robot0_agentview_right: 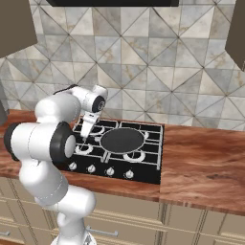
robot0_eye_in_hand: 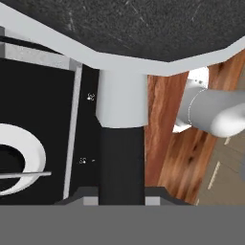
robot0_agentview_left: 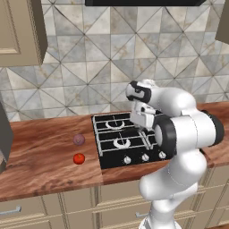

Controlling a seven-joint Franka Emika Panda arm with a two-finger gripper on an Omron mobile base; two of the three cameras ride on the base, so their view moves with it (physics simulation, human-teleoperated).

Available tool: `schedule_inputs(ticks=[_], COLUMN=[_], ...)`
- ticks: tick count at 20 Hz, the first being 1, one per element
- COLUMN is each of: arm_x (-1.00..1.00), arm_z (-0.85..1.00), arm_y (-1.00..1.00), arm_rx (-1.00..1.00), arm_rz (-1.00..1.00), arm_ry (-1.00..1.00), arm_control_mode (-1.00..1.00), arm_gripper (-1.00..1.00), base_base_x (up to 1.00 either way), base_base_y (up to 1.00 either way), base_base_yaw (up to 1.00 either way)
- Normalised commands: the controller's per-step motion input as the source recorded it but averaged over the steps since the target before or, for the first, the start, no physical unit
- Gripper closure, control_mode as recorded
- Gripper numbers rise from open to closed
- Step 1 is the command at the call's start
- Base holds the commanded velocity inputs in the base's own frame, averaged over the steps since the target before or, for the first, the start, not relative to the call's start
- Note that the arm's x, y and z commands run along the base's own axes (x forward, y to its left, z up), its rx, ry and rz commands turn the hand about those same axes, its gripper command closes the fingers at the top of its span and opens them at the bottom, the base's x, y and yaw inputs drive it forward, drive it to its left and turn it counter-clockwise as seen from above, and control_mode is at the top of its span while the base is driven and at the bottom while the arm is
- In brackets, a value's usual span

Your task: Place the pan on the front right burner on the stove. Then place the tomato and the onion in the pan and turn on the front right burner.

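Note:
The pan (robot0_agentview_right: 122, 140) lies level over the stove (robot0_agentview_right: 146, 168), its dark disc covering only part of the front right burner (robot0_agentview_right: 135, 157). I cannot tell whether it rests on the grate. My gripper (robot0_agentview_right: 85, 136) points down at the pan's left side. In the hand view the gripper (robot0_eye_in_hand: 122, 198) is shut on the black handle (robot0_eye_in_hand: 122, 158), a fingertip (robot0_eye_in_hand: 85, 198) on each side, with the pan's pale rim (robot0_eye_in_hand: 143, 62) above. On the counter left of the stove (robot0_agentview_left: 112, 156) are the onion (robot0_agentview_left: 78, 139) and, nearer the front edge, the tomato (robot0_agentview_left: 79, 158).
A row of silver knobs (robot0_agentview_right: 110, 171) lines the stove's front edge. Another silver burner ring (robot0_eye_in_hand: 28, 158) shows left of the handle. A dark appliance (robot0_agentview_left: 3, 138) stands at the far left of the wooden counter (robot0_agentview_left: 40, 165). Wall cabinets hang above both sides.

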Motion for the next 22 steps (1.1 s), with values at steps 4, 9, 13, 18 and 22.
schedule_inputs(ticks=[4,9,13,18,22], arm_x=[0.00,0.05,0.01,0.01,0.07], arm_z=[-0.15,-0.03,-0.05,-0.14,-0.09], arm_y=[-0.34,-0.19,-0.01,0.00,0.00], arm_rx=[-0.03,0.00,0.00,0.00,0.03], arm_rz=[0.00,0.00,0.00,0.00,0.00], arm_ry=[0.00,-0.04,-0.04,0.00,0.00], arm_control_mode=[-1.00,-1.00,-1.00,-1.00,-1.00], arm_gripper=[1.00,1.00,1.00,1.00,1.00], base_base_x=[0.00,0.00,0.00,0.00,0.00], base_base_y=[0.00,0.00,0.00,0.00,0.00], base_base_yaw=[0.00,0.00,0.00,0.00,0.00])
